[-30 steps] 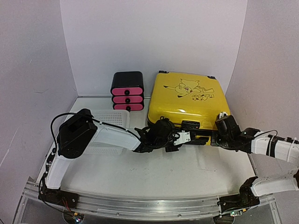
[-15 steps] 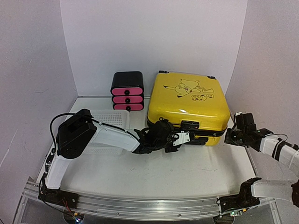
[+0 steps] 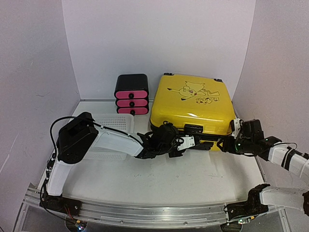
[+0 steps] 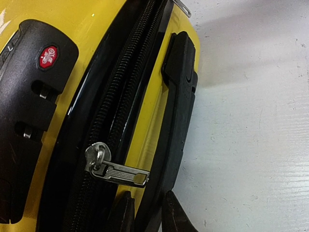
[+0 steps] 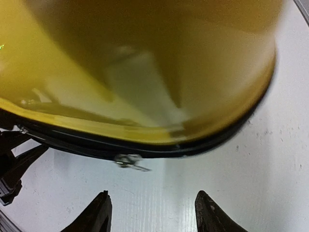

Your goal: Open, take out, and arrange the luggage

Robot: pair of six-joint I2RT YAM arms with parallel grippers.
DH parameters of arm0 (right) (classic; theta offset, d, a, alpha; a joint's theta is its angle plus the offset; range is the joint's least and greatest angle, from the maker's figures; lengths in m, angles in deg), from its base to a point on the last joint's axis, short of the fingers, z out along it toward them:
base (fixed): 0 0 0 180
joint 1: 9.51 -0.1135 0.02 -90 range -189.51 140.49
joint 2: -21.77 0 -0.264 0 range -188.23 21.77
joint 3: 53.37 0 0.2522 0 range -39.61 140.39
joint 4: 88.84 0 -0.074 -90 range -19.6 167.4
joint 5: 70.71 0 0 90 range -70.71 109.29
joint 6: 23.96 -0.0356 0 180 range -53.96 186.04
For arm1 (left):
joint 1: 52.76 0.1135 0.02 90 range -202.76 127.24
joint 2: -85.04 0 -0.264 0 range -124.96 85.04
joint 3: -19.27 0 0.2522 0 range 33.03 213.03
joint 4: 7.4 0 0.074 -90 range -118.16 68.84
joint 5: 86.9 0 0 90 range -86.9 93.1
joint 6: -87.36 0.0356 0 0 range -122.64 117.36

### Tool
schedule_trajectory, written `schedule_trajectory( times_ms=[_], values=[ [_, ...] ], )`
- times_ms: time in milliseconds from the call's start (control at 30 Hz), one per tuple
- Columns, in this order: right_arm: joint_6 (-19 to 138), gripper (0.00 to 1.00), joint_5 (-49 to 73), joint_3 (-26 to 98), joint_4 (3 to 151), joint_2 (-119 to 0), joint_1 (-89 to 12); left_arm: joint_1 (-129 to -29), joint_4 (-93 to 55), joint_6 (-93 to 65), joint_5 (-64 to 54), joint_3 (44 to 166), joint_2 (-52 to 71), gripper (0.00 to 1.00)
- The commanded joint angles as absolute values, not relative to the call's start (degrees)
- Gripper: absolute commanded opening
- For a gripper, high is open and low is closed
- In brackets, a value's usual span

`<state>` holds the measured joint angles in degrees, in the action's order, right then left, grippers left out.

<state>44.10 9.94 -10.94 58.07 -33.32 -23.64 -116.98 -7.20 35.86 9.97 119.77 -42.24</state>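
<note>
Yellow suitcase [image 3: 190,104] lies flat at the back right of the table [image 3: 193,179], beside a drawer box [image 3: 131,94]. Left fingers [image 4: 123,215] clamp its black handle [image 4: 178,96]. Right fingers [image 5: 99,215] stand apart, empty, near a zipper pull [image 5: 129,162].

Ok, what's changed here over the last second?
The right gripper swung out to the right, then came back to the luggage's near right corner, jaws open and empty. The luggage shifted slightly left. The left gripper stayed at its front by the zipper pull; drawer box and basket unmoved.
</note>
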Motion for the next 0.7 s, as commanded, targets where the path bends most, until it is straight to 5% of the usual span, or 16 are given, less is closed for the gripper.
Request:
schedule_trajectory(
  times_ms=[0, 200, 667],
  values=[
    [42.9, 0.59, 23.9, -10.9, 67.7, -33.6, -34.8, -115.6, -15.0, 34.2, 13.1, 117.2, -41.2, 0.20],
    [36.4, 0.57, 39.5, -12.0, 69.0, -33.9, -38.7, -115.6, -15.0, 33.2, 13.2, 117.0, -40.8, 0.20],
    [39.7, 0.50, 48.0, -12.4, 78.7, -41.6, -43.9, -115.6, -14.9, 32.6, 13.2, 117.2, -41.1, 0.20]
  ],
)
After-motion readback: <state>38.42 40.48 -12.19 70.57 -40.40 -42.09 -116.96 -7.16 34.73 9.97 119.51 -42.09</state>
